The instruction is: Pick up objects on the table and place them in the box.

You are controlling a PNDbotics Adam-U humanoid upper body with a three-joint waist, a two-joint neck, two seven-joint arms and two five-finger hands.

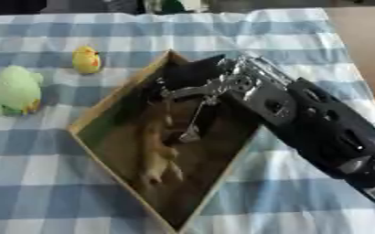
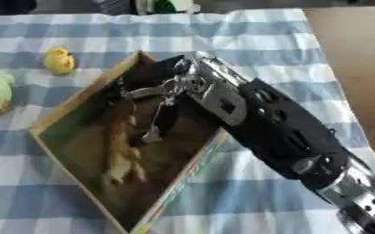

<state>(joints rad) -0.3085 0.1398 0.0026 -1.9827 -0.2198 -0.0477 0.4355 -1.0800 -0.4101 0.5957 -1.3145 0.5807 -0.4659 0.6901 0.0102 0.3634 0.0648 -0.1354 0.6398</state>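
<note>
An open wooden box (image 1: pixel 115 104) lies askew in the middle of the blue checked cloth. A tan, long-limbed toy (image 1: pixel 156 155) lies on its floor. My right hand (image 1: pixel 240 87) comes in from the lower right and hangs over the box's upper half. Its fingers (image 1: pixel 192 130) are spread and point down into the box, just above the toy, holding nothing. A small yellow duck (image 1: pixel 86 59) stands on the cloth left of the box. A pale green plush toy (image 1: pixel 13 90) sits farther left, near the edge. My left hand does not show.
The checked cloth (image 1: pixel 55 192) covers most of the table. Bare brown tabletop (image 2: pixel 355 55) shows along the right side. Dark objects stand past the far edge of the table.
</note>
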